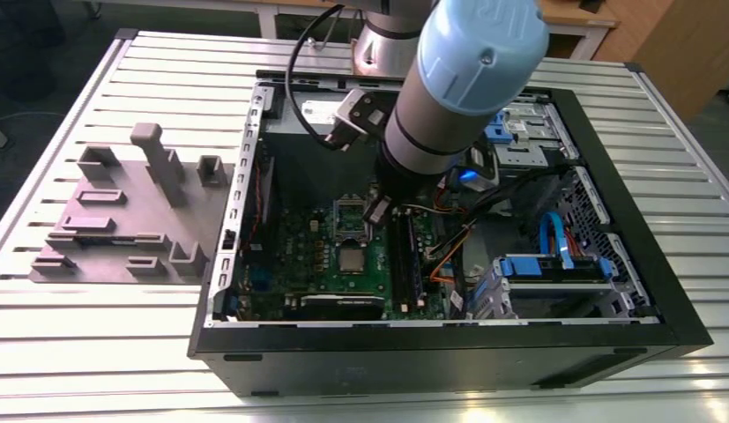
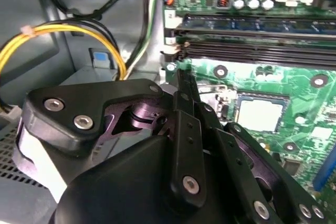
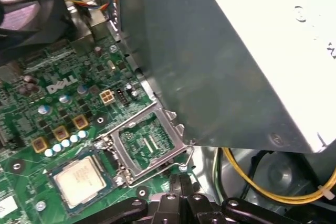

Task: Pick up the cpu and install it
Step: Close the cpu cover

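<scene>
The cpu (image 1: 350,258), a small square chip with a silvery top, lies flat in its socket on the green motherboard (image 1: 311,264) inside the open computer case. It also shows in both wrist views (image 3: 80,181) (image 2: 261,114). The socket's metal hold-down frame (image 3: 147,142) stands swung open beside the cpu. My gripper (image 1: 378,210) hangs low over the board just past that frame, apart from the cpu. Its black fingers (image 2: 182,90) are pressed together with nothing visible between them, and their tips (image 3: 181,184) point at the frame's edge.
A big grey metal box with a white label (image 3: 226,61) stands close beside the gripper, with yellow cables (image 2: 63,32) under it. Memory slots (image 2: 252,30) run along the board. Blue drive brackets (image 1: 553,264) fill the case's right. A purple-grey tray (image 1: 123,216) lies outside on the slatted table.
</scene>
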Controlling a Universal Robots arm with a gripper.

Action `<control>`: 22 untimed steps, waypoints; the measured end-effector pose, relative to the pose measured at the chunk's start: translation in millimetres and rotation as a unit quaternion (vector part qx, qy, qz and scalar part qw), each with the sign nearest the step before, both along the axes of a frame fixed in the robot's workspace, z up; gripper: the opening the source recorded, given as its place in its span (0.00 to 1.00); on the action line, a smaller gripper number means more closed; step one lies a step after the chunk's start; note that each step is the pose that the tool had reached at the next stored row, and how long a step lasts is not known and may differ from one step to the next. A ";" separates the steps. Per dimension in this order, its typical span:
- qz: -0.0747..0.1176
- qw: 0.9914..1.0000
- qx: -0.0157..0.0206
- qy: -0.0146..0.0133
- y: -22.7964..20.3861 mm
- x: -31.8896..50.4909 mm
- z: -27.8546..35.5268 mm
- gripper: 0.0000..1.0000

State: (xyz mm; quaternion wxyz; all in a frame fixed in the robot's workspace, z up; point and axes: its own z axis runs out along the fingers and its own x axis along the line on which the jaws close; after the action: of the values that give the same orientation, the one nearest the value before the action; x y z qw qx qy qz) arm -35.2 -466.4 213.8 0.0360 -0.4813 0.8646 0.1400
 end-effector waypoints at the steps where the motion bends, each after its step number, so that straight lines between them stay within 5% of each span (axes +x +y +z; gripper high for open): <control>1: 0.000 1.000 0.005 0.000 0.3 0.2 -0.2 0.10; 4: 0.001 1.000 0.019 -0.002 0.5 0.3 -0.5 0.10; 10: 0.001 1.000 0.020 -0.004 0.6 0.4 -1.3 0.10; 17: 0.001 1.000 0.026 -0.004 8.7 0.5 -8.6 0.10; 22: 0.001 0.999 0.038 -0.005 9.1 0.4 -11.9 0.10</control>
State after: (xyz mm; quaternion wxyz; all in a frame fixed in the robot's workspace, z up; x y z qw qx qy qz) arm -34.8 -457.4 201.9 0.0588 -0.4814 0.8578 0.1701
